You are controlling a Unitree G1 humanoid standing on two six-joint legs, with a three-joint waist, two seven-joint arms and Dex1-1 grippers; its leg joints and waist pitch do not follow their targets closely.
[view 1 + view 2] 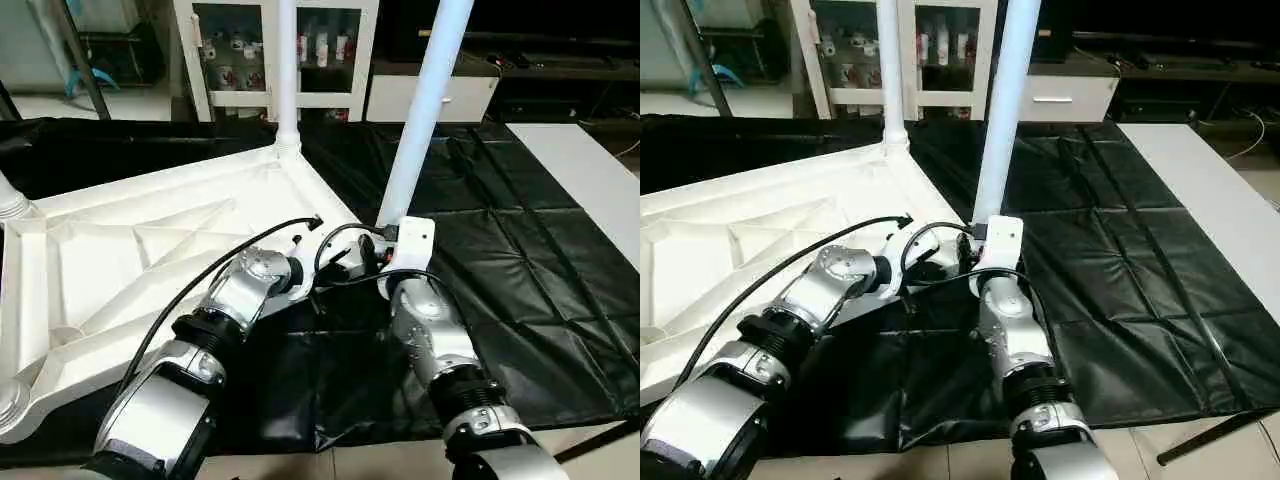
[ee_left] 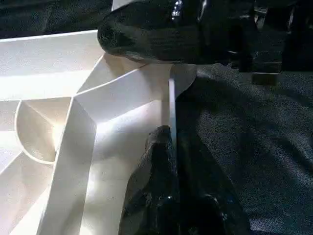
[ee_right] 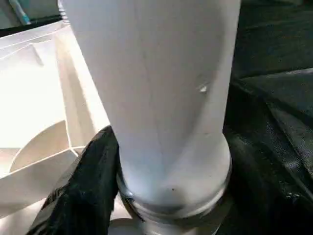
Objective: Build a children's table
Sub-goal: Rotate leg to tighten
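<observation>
Our right gripper [image 1: 388, 262] clamped on leg [image 1: 425, 105] standing at tabletop's near corner, our left gripper [image 1: 318, 268] pinching tabletop [image 1: 130, 250] edge wall beside it, tabletop upside down on black sheet [image 1: 520, 270], second leg [image 1: 287, 70] upright at far corner.

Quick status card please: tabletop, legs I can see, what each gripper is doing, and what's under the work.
tabletop: upside down, ribbed underside up
far leg: upright in far corner socket
near leg: upright, slightly tilted, at near corner by both grippers
left gripper: shut on tabletop rim
right gripper: shut on near leg, low near its base
surface: black cloth
flat white board: lying at right, untouched
</observation>
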